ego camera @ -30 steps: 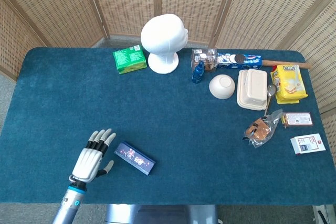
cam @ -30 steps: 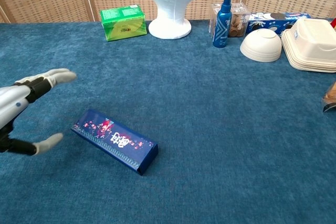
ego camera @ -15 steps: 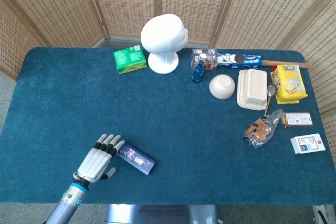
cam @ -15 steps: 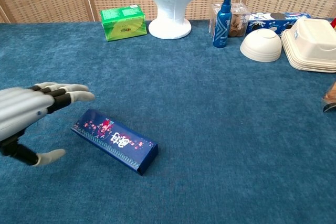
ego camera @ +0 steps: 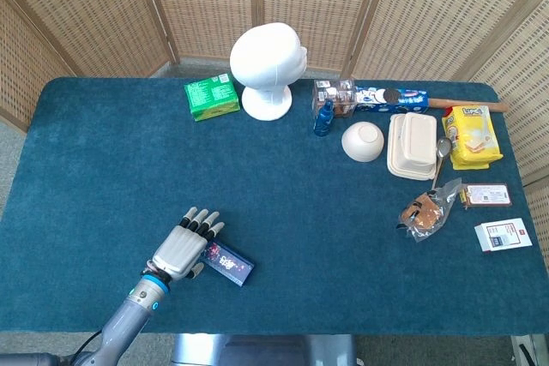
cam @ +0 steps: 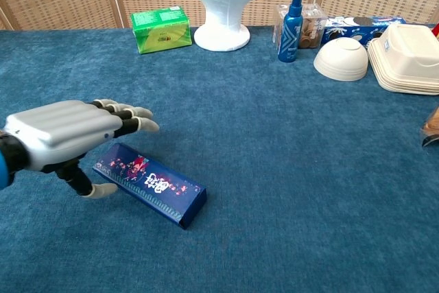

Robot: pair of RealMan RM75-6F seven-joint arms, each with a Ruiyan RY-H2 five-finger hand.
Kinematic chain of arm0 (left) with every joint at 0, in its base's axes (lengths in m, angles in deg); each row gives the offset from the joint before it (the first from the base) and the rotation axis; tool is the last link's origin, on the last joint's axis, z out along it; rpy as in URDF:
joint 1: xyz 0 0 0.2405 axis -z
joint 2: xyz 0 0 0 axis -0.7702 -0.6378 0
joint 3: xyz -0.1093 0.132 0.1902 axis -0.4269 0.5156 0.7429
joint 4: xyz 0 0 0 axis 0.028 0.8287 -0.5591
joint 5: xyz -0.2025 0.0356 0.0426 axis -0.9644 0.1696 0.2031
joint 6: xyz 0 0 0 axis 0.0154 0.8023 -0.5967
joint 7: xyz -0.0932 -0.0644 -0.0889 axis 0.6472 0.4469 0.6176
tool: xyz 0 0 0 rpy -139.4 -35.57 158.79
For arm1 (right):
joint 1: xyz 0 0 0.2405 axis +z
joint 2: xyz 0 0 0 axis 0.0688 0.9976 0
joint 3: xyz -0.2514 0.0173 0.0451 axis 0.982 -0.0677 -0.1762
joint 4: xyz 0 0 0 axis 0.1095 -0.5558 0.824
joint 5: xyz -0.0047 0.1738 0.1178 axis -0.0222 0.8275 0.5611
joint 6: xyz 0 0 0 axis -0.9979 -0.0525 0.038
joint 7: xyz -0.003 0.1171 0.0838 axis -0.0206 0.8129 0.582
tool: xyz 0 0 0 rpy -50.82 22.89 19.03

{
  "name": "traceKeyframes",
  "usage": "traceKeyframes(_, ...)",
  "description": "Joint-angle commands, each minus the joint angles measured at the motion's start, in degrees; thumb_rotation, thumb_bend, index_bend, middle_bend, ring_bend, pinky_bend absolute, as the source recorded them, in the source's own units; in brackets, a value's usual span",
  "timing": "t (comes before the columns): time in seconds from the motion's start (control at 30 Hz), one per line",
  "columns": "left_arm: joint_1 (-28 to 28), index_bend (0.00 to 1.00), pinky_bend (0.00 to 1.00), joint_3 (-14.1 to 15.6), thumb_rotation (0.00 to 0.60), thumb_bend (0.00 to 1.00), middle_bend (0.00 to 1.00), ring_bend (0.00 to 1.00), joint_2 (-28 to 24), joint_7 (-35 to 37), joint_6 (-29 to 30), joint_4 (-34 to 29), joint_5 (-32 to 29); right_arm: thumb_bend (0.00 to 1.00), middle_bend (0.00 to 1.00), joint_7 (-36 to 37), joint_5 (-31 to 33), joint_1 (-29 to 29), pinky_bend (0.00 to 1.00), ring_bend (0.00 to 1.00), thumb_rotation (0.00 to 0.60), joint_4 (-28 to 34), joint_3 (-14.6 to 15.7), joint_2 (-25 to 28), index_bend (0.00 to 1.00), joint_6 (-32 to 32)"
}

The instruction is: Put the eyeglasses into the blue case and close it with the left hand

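The blue case [ego camera: 228,263] [cam: 156,184], a long dark box with a pink flower print, lies closed on the teal table near its front left. My left hand [ego camera: 182,249] [cam: 68,134] hovers flat over the case's left end, palm down, fingers spread and pointing away from me, thumb [cam: 96,189] hanging just left of the case. It holds nothing. No eyeglasses show in either view. My right hand is not in view.
At the back stand a white mannequin head [ego camera: 268,66], a green box [ego camera: 211,97], a blue spray bottle [ego camera: 323,117] and a white bowl [ego camera: 362,141]. At the right lie a clamshell container [ego camera: 413,146], a yellow snack bag [ego camera: 470,135], wrapped food [ego camera: 425,212] and small cards [ego camera: 502,235].
My left hand has moved right from beside the case until it hangs over the case's left end. The case has not moved.
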Motion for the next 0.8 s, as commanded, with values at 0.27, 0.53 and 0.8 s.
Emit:
traceKeyframes(0.27,6.84,0.24,0.0,0.06,0.538,0.27,0.0,0.0,2.65,-4.67,-0.67,0.65,-9.25,0.14,0.1,-0.54,0.49,-0.36,0.19,0.0,0.481,0.64,-0.3,0.2,0.0,-0.15)
traceKeyframes(0.53,8.17,0.52,0.0,1.6,0.535,0.27,0.0,0.0,3.21,-2.01,2.02,0.64,-8.24,0.14,0.1,-1.09,0.73,-0.37,0.19,0.0,0.482,1.24,-0.51,0.35,0.0,-0.6)
traceKeyframes(0.8,7.88,0.53,0.0,2.56,0.54,0.26,0.0,0.0,3.13,1.13,4.54,0.58,-7.5,0.14,0.1,-1.04,0.68,-0.35,0.19,0.0,0.479,1.29,-0.62,0.37,0.0,-0.79)
